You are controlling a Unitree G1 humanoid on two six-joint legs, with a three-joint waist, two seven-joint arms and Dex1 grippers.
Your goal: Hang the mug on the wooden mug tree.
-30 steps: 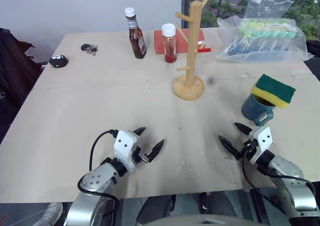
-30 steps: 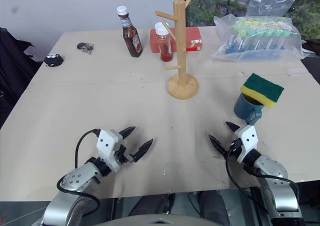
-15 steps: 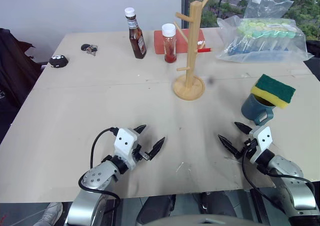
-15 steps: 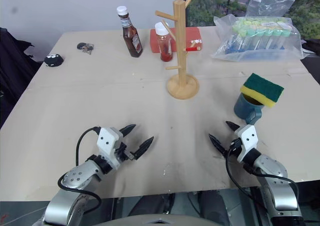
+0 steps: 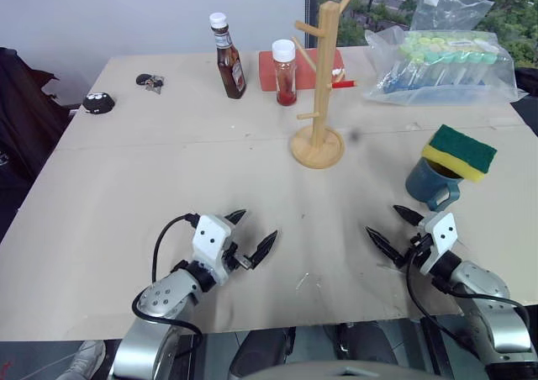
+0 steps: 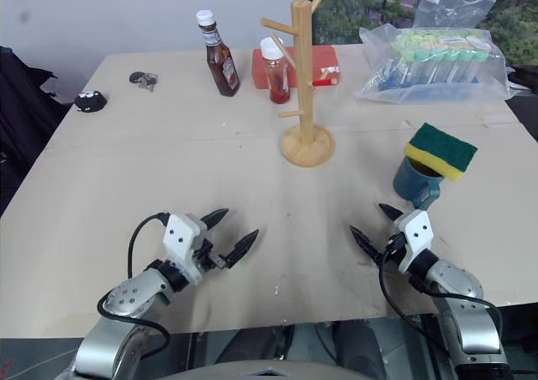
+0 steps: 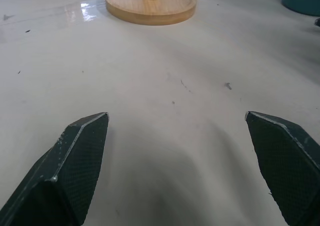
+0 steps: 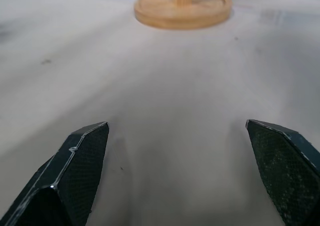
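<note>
Beige tabletop [image 5: 126, 170], flat, lightly scuffed. Left end effector [image 5: 250, 239] low over the near edge, two black fingers spread wide, nothing between them. Right end effector [image 5: 395, 229] likewise near the front edge, fingers splayed fully apart, empty.

Dark teal-blue ceramic mug [image 5: 429, 183] stands upright on the right side, handle toward the near edge, just beyond the right end effector, not touching it. Green-and-yellow sponge [image 5: 459, 152] lies across the mug's rim.

Tall light-wood mug tree [image 5: 323, 86] on its round disc base stands mid-table, pegs bare, well apart from the mug.

Behind the tree: brown sauce bottle [image 5: 228, 56], red-filled bottle with white cap [image 5: 285, 72], red box [image 5: 304, 66]. Clear plastic bag of tubes [image 5: 445, 65] far right.
</note>
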